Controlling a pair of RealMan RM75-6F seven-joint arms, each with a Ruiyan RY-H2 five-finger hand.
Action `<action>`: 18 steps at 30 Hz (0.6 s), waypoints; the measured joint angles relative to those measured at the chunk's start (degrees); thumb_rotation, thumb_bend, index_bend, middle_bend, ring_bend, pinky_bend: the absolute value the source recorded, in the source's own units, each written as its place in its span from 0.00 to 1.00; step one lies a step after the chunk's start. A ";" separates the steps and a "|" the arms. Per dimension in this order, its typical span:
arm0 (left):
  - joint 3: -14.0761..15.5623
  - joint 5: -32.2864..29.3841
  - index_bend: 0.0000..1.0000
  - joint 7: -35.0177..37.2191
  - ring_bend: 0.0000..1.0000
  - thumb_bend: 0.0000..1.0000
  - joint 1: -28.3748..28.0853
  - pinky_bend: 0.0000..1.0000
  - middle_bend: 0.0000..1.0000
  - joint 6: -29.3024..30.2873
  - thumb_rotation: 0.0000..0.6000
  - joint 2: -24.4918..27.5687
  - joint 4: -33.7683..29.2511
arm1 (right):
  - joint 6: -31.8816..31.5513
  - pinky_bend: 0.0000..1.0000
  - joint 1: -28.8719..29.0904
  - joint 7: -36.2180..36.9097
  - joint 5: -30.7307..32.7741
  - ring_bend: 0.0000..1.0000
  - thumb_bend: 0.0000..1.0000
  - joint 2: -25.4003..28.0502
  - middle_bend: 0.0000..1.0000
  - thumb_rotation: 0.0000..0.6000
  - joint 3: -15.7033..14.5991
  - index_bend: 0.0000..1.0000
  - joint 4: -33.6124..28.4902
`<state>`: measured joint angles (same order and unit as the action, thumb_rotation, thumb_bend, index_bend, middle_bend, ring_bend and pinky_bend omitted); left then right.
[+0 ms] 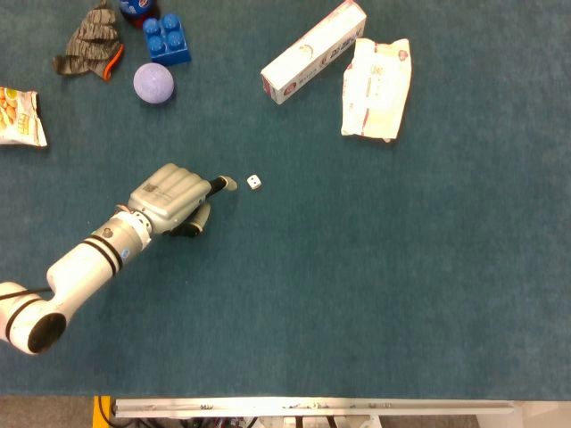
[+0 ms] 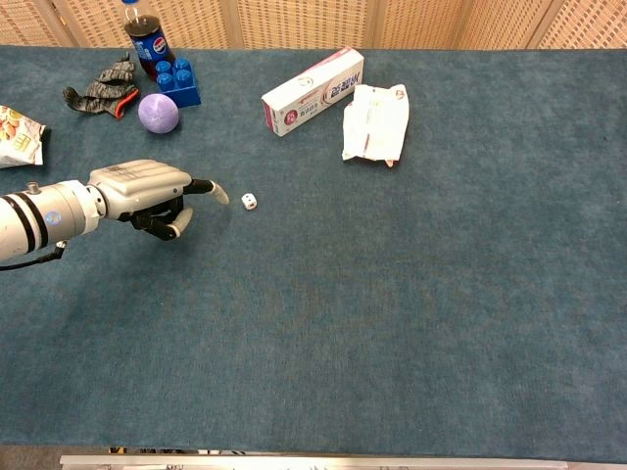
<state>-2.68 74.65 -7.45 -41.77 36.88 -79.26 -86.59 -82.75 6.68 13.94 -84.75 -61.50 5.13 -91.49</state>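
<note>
My left hand [image 1: 177, 198] [image 2: 152, 196] hovers low over the teal table, one finger stretched out and the others curled in, holding nothing. Its fingertip stops just short of a small white die [image 1: 254, 182] [image 2: 249, 201] lying on the cloth to its right, with a narrow gap between them. No view shows my right hand.
A toothpaste box [image 1: 312, 52] [image 2: 313, 90] and a white wipes pack [image 1: 376, 87] [image 2: 375, 122] lie at the back. Far left are a purple ball [image 1: 153, 83] [image 2: 158, 112], blue block [image 1: 166, 38], grey glove [image 1: 89, 42], cola bottle [image 2: 146, 41] and snack bag [image 1: 20, 116].
</note>
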 measured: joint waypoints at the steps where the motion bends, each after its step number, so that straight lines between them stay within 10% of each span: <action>1: 0.03 -0.35 0.18 -0.27 0.93 0.73 -0.19 0.90 0.92 -0.14 0.90 -0.18 0.15 | -0.07 0.35 -0.10 0.13 0.02 0.31 0.35 0.00 0.37 1.00 -0.03 0.29 0.12; 18: 0.22 -5.55 0.18 -2.09 0.93 0.73 -2.59 0.90 0.92 -0.81 0.92 -2.85 2.08 | -1.69 0.35 -1.68 2.13 0.00 0.31 0.35 0.62 0.37 1.00 -0.25 0.29 1.10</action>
<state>-2.46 69.10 -9.54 -44.35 36.08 -82.11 -84.50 -84.44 5.00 16.07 -84.75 -60.88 4.88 -90.39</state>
